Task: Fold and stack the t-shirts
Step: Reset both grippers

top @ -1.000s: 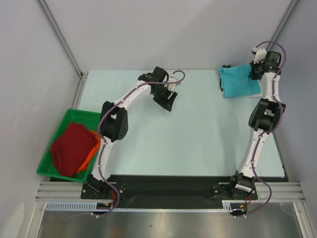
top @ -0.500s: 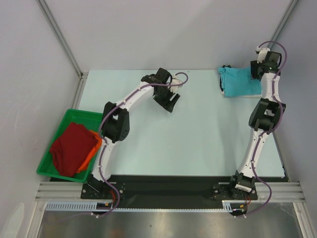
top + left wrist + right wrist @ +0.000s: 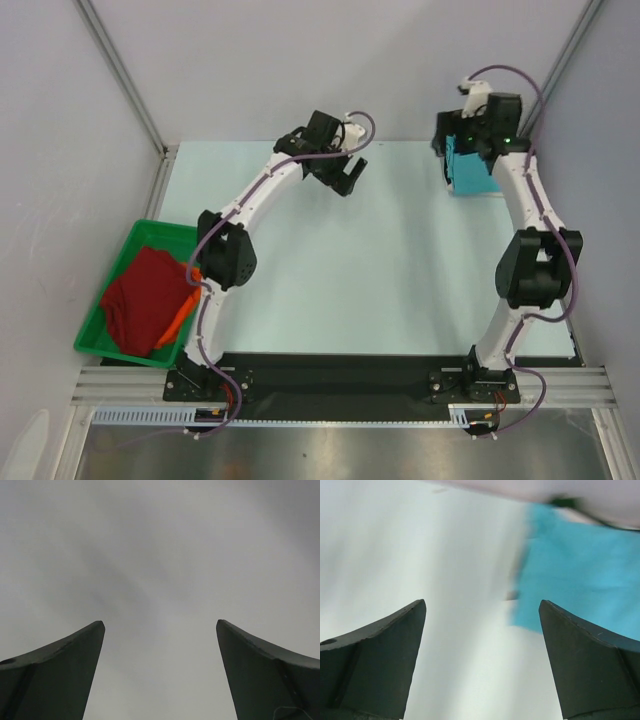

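Observation:
A turquoise t-shirt (image 3: pixel 476 174) lies folded at the table's far right corner; it also shows blurred in the right wrist view (image 3: pixel 580 570). My right gripper (image 3: pixel 446 140) hovers over its left edge, open and empty (image 3: pixel 482 611), with bare table between the fingers. A dark red t-shirt (image 3: pixel 148 298) sits heaped in the green bin (image 3: pixel 165 227) at the left, with an orange t-shirt (image 3: pixel 187 303) peeking out under it. My left gripper (image 3: pixel 348 178) is raised over the far middle of the table, open and empty (image 3: pixel 160 625), facing only the bare table top.
Pale walls and metal frame posts close in the table on the left, back and right. The green bin stands off the table's left edge. Both arm bases sit on the black rail at the near edge.
My right gripper has opened, let go of the turquoise t-shirt and swung up and to the left. The left gripper has opened wider and tilted up toward the back.

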Robot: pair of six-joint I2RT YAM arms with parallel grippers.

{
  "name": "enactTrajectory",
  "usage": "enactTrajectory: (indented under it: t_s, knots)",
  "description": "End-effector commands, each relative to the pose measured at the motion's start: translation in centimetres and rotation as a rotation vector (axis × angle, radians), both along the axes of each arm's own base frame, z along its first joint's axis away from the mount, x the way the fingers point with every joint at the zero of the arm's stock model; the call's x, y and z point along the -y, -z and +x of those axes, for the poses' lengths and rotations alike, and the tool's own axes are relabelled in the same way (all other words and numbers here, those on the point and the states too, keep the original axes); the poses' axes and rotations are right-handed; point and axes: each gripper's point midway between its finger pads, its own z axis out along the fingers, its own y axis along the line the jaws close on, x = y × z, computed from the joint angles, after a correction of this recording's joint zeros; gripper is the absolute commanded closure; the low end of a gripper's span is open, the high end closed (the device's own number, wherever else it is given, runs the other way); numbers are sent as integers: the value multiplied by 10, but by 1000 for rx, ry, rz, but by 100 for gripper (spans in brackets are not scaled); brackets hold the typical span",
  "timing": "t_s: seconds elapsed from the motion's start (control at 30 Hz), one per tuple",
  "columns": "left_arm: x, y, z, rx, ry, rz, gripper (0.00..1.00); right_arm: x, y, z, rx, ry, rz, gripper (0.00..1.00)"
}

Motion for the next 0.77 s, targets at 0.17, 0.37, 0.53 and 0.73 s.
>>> enactTrajectory:
  t_s: [0.17,0.37,0.53,0.73]
  knots:
    - [-61,-123,25,243,-251,-124,0,-113,20,-46,-67,-57,239,0]
    - [-132,-131,23,315,-488,7,0,-113,54,-64,-163,56,234,0]
    - [-154,-121,20,271,-536,6,0,-109,67,-69,-182,103,139,0]
    - [-178,-102,6,197,-558,-11,0,-122,75,-82,-147,61,-13,0]
